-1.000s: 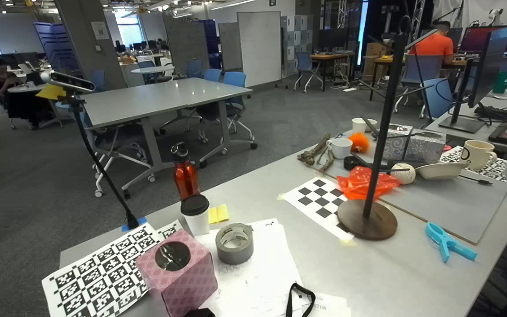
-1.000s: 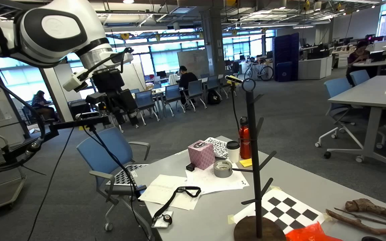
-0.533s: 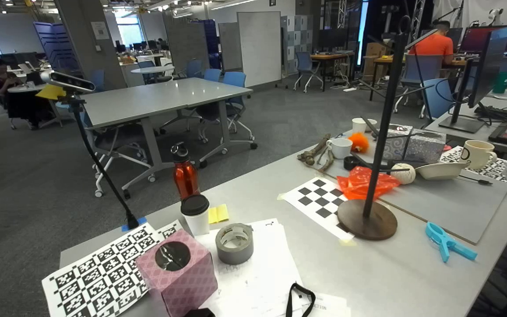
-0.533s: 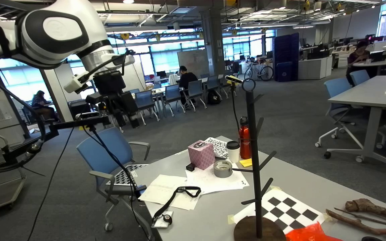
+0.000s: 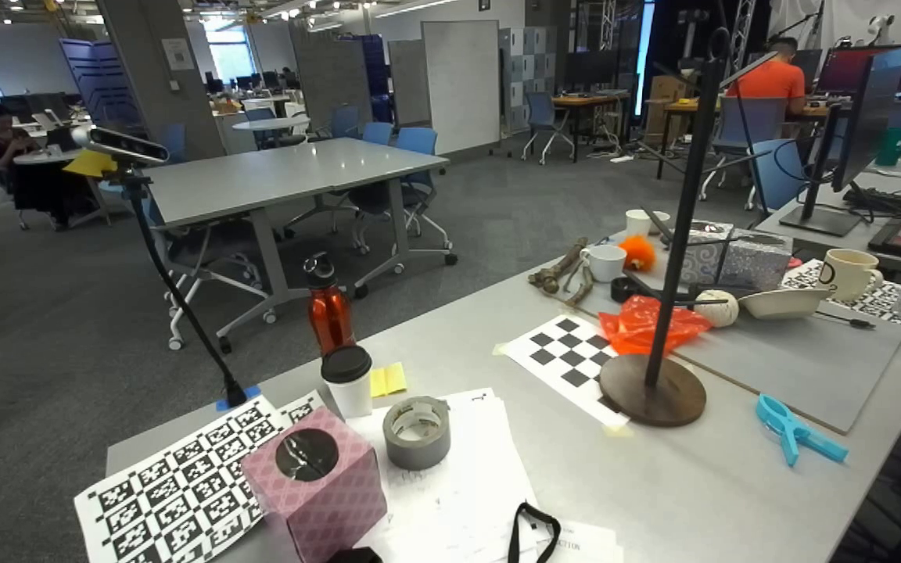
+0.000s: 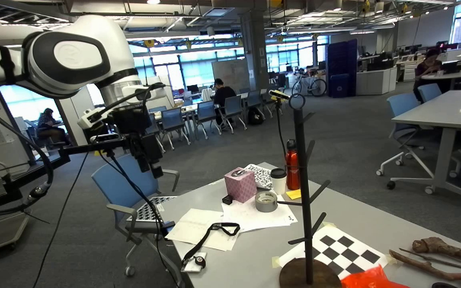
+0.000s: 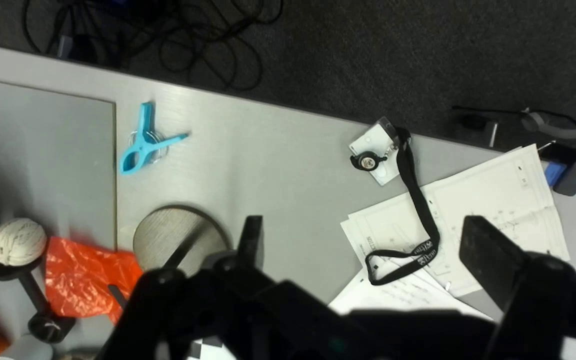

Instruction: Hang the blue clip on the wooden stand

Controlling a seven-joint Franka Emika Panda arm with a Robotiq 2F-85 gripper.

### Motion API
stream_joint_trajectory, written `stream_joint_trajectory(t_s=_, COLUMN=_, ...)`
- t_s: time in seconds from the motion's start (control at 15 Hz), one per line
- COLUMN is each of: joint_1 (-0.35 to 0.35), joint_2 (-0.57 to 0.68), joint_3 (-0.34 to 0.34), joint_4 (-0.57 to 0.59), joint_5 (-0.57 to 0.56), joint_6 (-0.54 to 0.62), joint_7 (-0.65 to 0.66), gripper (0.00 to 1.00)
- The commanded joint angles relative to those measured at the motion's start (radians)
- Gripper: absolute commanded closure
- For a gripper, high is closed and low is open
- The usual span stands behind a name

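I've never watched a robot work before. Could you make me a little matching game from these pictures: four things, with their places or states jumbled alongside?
1. robot's gripper | A. standing tall and upright
2. blue clip | B. open, holding nothing
3. wooden stand | C. on white paper
4. tape roll | D. beside the grey board

Pairs: 1-B, 2-D, 3-A, 4-C
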Motion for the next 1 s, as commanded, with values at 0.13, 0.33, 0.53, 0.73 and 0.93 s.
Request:
stream_joint_trajectory(t_s=0.13, joint_1=-0.022, joint_2=-0.082, joint_3=-0.016, joint_4=-0.116, joint_5=-0.023, joint_6=0.018, joint_7=0.053, gripper=0.0)
stream_joint_trajectory(t_s=0.33, joint_1=-0.016, joint_2=-0.048, joint_3=-0.016, joint_4=-0.092, joint_5=-0.018, joint_6=-0.001, joint_7=0.047, gripper=0.0)
stream_joint_trajectory(t_s=0.53, joint_1=-0.018, joint_2=-0.065, joint_3=-0.016, joint_4=-0.105, joint_5=-0.02, joint_6=-0.001, joint_7=0.051, gripper=0.0)
stream_joint_trajectory(t_s=0.73, joint_1=-0.018, joint_2=-0.067, joint_3=-0.016, joint_4=-0.105, joint_5=-0.02, joint_6=-0.001, joint_7=0.051, gripper=0.0)
stream_joint_trajectory(t_s=0.93, joint_1=-0.046, joint_2=-0.059, joint_3=-0.023, joint_4=-0.12, joint_5=-0.048, joint_6=0.038, joint_7=0.068, gripper=0.0)
